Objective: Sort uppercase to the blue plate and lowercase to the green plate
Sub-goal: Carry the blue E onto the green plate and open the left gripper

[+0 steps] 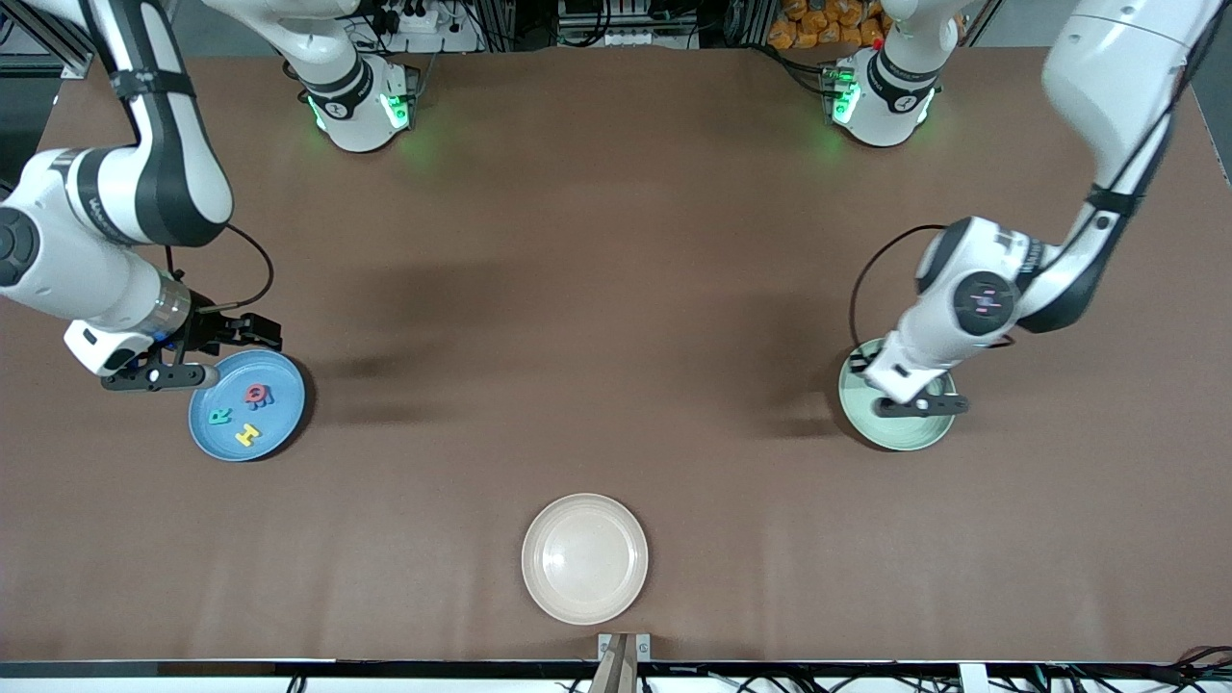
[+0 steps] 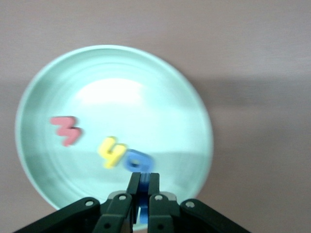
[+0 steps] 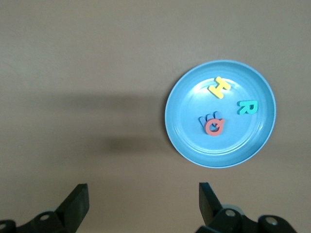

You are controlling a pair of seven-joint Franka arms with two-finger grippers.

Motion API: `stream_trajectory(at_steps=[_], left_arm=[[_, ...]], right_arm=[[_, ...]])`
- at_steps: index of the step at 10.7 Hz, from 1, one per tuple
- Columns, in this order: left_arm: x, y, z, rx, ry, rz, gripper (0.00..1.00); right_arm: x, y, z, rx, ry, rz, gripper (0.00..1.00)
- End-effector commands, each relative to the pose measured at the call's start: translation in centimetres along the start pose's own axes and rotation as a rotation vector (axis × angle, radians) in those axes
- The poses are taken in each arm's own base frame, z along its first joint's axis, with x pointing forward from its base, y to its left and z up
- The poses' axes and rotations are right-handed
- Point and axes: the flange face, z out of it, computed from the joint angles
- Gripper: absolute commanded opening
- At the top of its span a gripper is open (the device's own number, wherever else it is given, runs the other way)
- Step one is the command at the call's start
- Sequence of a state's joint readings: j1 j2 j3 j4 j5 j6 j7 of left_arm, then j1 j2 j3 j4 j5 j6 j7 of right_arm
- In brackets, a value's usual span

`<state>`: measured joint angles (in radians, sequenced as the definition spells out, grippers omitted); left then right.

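The blue plate (image 1: 285,387) lies toward the right arm's end of the table. It holds a yellow H (image 3: 219,87), a teal R (image 3: 247,107) and a red Q (image 3: 215,127) that rests partly on a dark blue letter (image 3: 205,119). My right gripper (image 1: 197,354) hangs open and empty over the table, right at that plate's edge. The green plate (image 2: 121,77) lies toward the left arm's end with a red m (image 2: 65,130), a yellow h (image 2: 112,152) and a dark blue g (image 2: 138,161) in it. Above it, my left gripper (image 2: 144,183) is shut on a blue foam letter (image 2: 145,180).
A cream plate (image 1: 584,558) sits near the table's front edge, midway between the two arms, with nothing in it. Brown table surface stretches between the plates.
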<state>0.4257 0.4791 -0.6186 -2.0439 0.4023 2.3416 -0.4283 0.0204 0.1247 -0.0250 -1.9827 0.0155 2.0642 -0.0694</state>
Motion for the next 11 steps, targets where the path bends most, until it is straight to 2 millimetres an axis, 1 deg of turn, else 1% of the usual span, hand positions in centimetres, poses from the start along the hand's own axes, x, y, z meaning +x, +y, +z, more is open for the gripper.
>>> stream_trajectory(at_steps=[1,2,3,4,5,6,7,8,9,10,11], left_arm=[[-0.7,-0.2,-0.1,-0.006,0.01,0.037,0.0],[-0.7,-0.2,0.2,-0.011,0.007,0.036,0.0],[-0.6,-0.2,0.5,-0.02,0.013,0.035,0.0],[-0.5,-0.2,0.4,-0.02,0.016,0.035,0.03],[-0.5,-0.2,0.3,-0.019,0.017,0.034,0.23],[-0.3,-0.3,-0.1,-0.017,0.024,0.033,0.3],[-0.1,-0.6,-0.5,-0.013,0.029,0.028,0.39],[0.3,-1.7,-1.1,-0.01,0.04,0.01,0.45],[0.8,-2.2,-2.3,0.001,0.054,0.004,0.5],[1.1,-2.6,-4.5,0.031,0.058,-0.004,0.7],[1.4,-3.1,-7.4,0.07,0.038,-0.013,1.0]], right_arm=[[-1.2,0.7,-2.7,-0.017,0.039,0.002,1.0],[-1.2,1.3,-3.0,-0.016,0.045,0.008,1.0],[-1.0,1.0,-3.7,-0.015,0.053,0.002,1.0],[-0.9,0.9,-5.0,-0.015,0.064,0.002,1.0],[-0.8,0.7,-6.4,-0.016,0.074,0.002,1.0],[-0.8,0.6,-8.3,-0.016,0.074,0.006,1.0],[-0.6,0.5,-10.8,-0.014,0.07,0.007,1.0],[-0.5,0.5,-13.0,-0.014,0.067,0.007,1.0],[-0.7,0.5,-14.6,-0.013,0.062,0.008,1.0],[-0.8,0.3,-16.2,-0.012,0.068,0.004,1.0],[-0.9,-0.4,-18.5,-0.013,0.09,-0.007,1.0]])
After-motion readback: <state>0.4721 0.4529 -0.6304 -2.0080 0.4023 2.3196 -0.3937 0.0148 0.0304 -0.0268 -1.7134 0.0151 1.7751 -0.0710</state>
